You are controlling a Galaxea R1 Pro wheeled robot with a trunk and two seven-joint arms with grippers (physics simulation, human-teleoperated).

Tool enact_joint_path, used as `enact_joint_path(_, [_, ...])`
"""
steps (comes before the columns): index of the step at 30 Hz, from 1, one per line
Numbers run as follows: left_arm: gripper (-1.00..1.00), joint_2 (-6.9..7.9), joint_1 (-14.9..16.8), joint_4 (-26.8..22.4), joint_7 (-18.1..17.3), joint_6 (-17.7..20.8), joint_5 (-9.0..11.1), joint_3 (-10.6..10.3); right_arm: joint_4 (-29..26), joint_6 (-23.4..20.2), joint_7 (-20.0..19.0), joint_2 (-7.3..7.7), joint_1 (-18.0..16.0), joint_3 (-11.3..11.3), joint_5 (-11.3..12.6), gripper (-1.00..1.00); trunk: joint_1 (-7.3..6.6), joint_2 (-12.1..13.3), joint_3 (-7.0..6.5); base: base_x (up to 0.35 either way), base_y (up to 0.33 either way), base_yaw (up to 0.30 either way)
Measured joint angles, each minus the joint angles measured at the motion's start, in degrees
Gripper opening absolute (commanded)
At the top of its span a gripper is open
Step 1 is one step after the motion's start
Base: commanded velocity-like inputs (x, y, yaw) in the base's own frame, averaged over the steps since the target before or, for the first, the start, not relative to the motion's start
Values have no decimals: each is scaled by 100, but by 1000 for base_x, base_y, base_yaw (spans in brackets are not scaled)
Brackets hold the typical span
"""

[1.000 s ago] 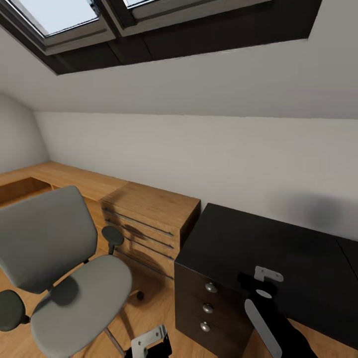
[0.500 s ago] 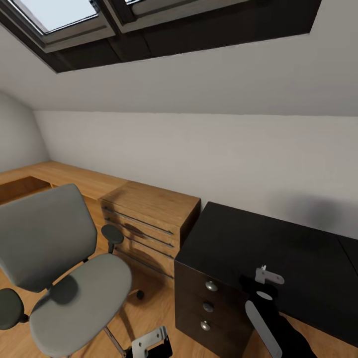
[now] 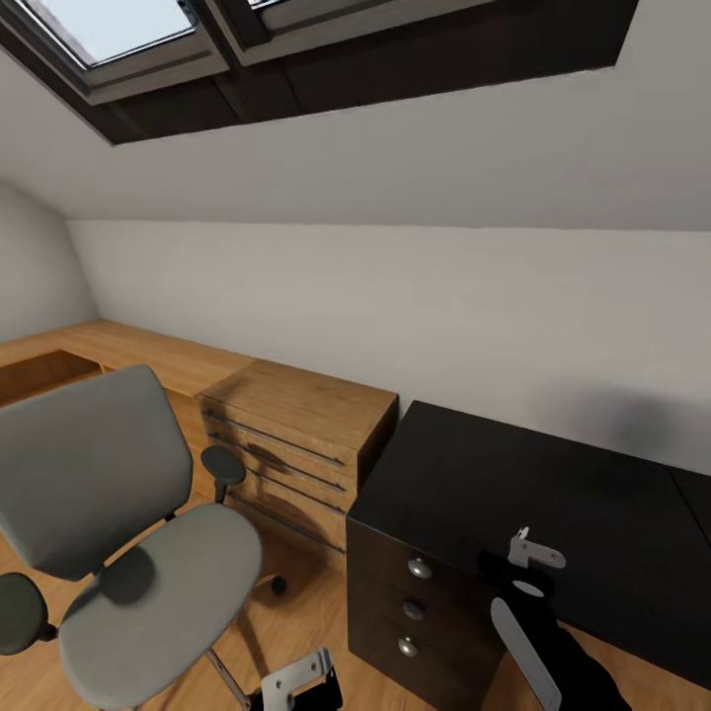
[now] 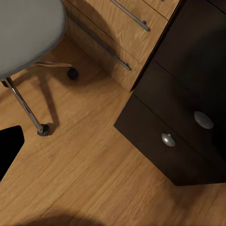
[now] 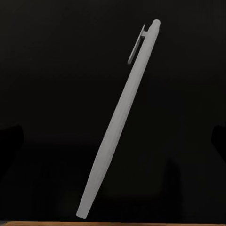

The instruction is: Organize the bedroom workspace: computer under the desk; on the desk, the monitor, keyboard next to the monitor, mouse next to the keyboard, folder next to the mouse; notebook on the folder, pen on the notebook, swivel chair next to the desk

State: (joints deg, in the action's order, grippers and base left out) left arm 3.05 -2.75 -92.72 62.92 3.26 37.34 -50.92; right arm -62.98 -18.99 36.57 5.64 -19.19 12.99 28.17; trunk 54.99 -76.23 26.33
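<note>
The white pen point(image 5: 117, 122) lies on the glossy black desk point(image 3: 553, 484), one end close to the desk's front edge. My right gripper point(image 3: 523, 563) hovers just above it, open, its dark fingers far apart on either side of the pen. The grey swivel chair point(image 3: 148, 583) stands on the wood floor left of the desk, its seat bare. My left gripper point(image 3: 296, 681) hangs low between the chair and the desk's drawer unit point(image 3: 415, 592), open and holding nothing. In the head view my right arm hides the pen.
A light wooden dresser point(image 3: 296, 425) with long bar handles stands against the wall between chair and desk. The chair's chrome base and castors point(image 4: 28, 108) rest near the dark drawers point(image 4: 179, 127). A sloped ceiling with a skylight point(image 3: 118, 30) hangs overhead.
My right gripper has shifted slightly right and down over the desk. The chair, desk and left arm have stayed put.
</note>
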Motion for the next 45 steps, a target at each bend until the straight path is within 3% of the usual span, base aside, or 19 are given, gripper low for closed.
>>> enact_joint_path(16, [100, 0, 0, 0, 81, 0, 0, -18, 619, 5, -326, 0, -330, -133, -3, 100, 0, 0, 0, 0, 0, 0])
enact_joint_path(45, [100, 0, 0, 0, 82, 0, 0, -45, 869, 20, -352, 3, -449, -138, -8, 100, 0, 0, 0, 0, 0, 0])
